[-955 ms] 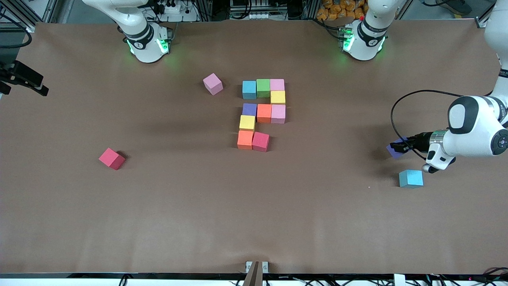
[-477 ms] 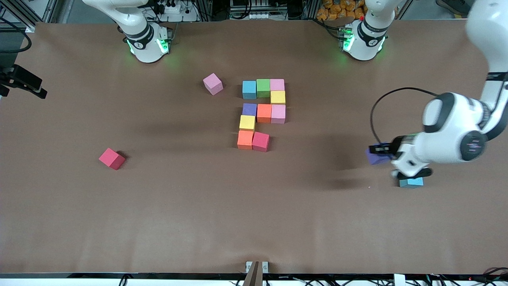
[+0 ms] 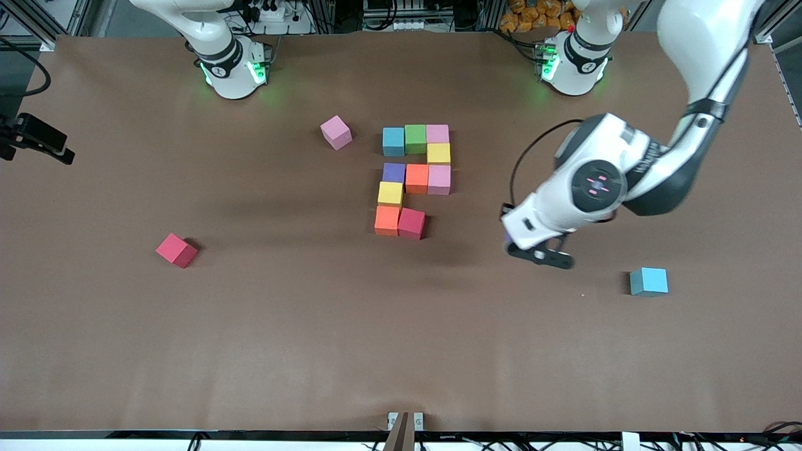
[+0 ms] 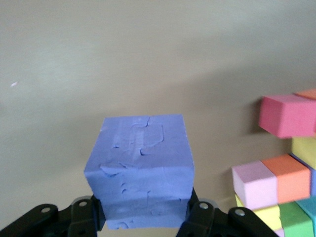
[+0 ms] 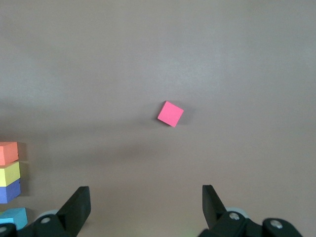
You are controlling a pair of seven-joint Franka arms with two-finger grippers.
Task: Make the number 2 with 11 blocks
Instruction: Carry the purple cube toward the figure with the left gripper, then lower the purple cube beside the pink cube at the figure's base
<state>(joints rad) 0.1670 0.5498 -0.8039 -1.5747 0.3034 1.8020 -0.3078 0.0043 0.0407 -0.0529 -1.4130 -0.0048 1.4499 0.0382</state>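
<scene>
The number 2 (image 3: 413, 178) stands as several mixed-colour blocks in the middle of the table, its lowest row an orange block (image 3: 387, 220) and a red block (image 3: 411, 223). My left gripper (image 4: 143, 217) is shut on a purple block (image 4: 140, 168), its jaws pressed on two opposite sides. In the front view the left gripper (image 3: 510, 235) hangs over bare table beside that lowest row, toward the left arm's end, and the hand hides almost all of the block. In the right wrist view my right gripper (image 5: 145, 197) is open over bare table, with a loose red block (image 5: 171, 113) on the table ahead of it.
Three loose blocks lie apart from the digit: a pink one (image 3: 336, 132) beside its top row, a red one (image 3: 176, 250) toward the right arm's end, and a blue one (image 3: 648, 281) toward the left arm's end. The right arm waits, with its hand at the edge of the front view.
My left arm has carried the purple block away from the loose blue block toward the digit, and its wrist has turned. The blocks on the table have not moved.
</scene>
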